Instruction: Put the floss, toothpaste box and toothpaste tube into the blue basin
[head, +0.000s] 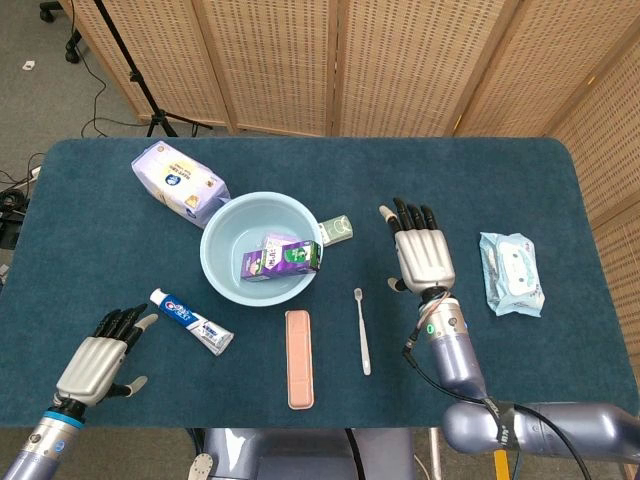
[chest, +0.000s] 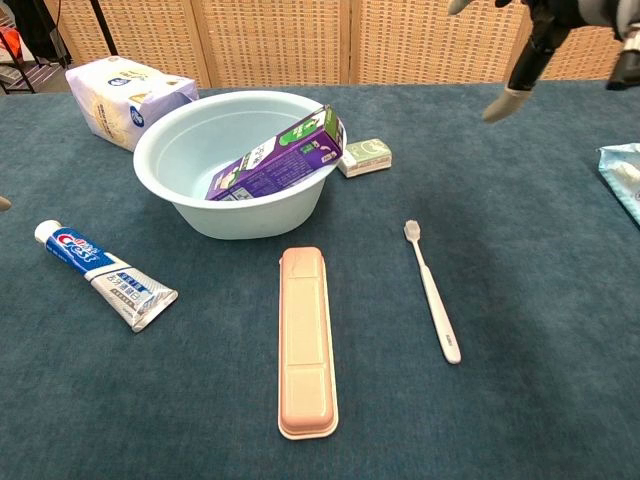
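Observation:
The purple toothpaste box (head: 281, 262) (chest: 277, 158) lies tilted inside the blue basin (head: 228, 225) (chest: 175, 140), one end propped on the rim. The green floss pack (head: 337, 227) (chest: 364, 155) rests on the table just right of the basin. The toothpaste tube (head: 190, 320) (chest: 103, 274) lies on the cloth left of and below the basin. My right hand (head: 421, 253) (chest: 532, 50) hovers open, well right of the basin, holding nothing. My left hand (head: 98, 361) is open near the front left edge, left of the tube.
A pink toothbrush case (head: 299, 358) (chest: 306, 340) and a white toothbrush (head: 361, 330) (chest: 432, 290) lie in front of the basin. A tissue pack (head: 178, 179) (chest: 125, 95) sits behind the basin on the left. A wet-wipes pack (head: 511, 273) (chest: 623, 172) lies at the far right.

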